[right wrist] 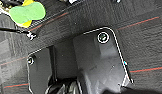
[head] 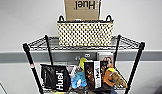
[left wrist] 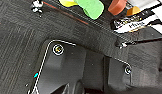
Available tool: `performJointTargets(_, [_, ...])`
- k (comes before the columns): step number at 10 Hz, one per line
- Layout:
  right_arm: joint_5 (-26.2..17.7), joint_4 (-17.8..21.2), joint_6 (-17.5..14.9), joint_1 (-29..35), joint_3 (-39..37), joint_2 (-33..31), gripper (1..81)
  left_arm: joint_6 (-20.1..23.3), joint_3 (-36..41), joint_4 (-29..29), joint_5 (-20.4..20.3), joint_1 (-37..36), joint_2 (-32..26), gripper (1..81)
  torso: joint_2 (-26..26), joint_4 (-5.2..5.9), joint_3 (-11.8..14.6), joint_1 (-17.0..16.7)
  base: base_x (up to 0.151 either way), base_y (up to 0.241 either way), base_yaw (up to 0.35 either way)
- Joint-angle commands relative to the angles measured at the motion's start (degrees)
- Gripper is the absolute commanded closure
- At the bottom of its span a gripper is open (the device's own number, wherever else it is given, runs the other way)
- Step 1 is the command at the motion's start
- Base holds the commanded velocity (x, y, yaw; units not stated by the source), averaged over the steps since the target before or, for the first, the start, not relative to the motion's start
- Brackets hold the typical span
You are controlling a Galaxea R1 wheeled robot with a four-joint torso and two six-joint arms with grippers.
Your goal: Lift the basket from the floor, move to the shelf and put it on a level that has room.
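Observation:
The cream woven basket with its dark rim and two black loop handles stands on the uppermost level of the black wire shelf, taking up about half of its width. A brown "Huel" box stands upright inside it. Both wrist views look down on the dark grey carpet floor beside the shelf's feet. Nothing touches the basket in the head view.
The tier below is crowded with a black Huel bag, boxes and packets. A white wall with a grey band rises behind the shelf. Green and yellow items lie on the lowest tier.

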Motion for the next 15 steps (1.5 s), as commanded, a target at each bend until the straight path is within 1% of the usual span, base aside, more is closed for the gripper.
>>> performJointTargets(1, [-3.53,0.36,-3.73,1.16,-10.84,7.50,1.0,0.14,-8.17,3.13,1.67,-1.96,5.67,1.0,0.00,0.00,0.00,0.00,0.000,0.000,0.000])
performJointTargets(3, [-3.44,0.36,-4.00,0.37,-13.05,9.36,1.0,0.22,-11.17,4.53,1.67,-1.08,8.39,1.0,-0.02,0.00,0.00,0.00,0.000,0.000,0.000])
performJointTargets(5, [-0.46,0.18,-4.00,-1.12,-13.84,11.20,1.0,0.22,-13.89,5.32,1.75,-0.20,10.42,1.0,-0.02,0.00,0.02,0.00,0.000,0.000,0.000])
performJointTargets(7, [0.16,-0.60,-4.00,-2.44,-16.92,13.75,1.0,0.48,-18.28,6.64,1.75,0.59,14.02,1.0,-0.04,0.00,0.02,0.00,0.000,0.000,0.000])
performJointTargets(8, [1.21,-1.13,-4.00,-3.06,-17.98,14.72,1.0,0.58,-21.09,6.99,1.75,0.77,16.13,1.0,-0.04,0.00,0.02,0.00,0.000,0.000,0.000])
performJointTargets(9, [1.74,-1.57,-4.00,-3.58,-17.89,15.25,1.0,0.58,-23.73,7.69,1.75,1.03,18.06,1.0,-0.04,0.00,0.02,-0.02,0.000,0.000,0.000])
performJointTargets(12, [1.83,-3.16,-4.00,-4.47,-17.98,16.57,1.0,0.58,-30.41,7.79,2.45,1.12,23.51,1.0,-0.06,0.00,0.05,-0.05,0.000,0.000,0.000])
performJointTargets(13, [1.83,-3.16,-3.91,-4.64,-18.07,16.66,1.0,0.58,-32.26,7.79,2.55,1.12,24.84,1.0,-0.06,0.00,0.05,-0.05,0.000,0.000,0.000])
performJointTargets(15, [1.83,-3.07,-3.74,-5.08,-17.98,16.66,1.0,0.49,-33.15,7.70,3.51,1.12,25.72,1.0,-0.09,0.00,0.05,-0.07,0.000,0.000,0.000])
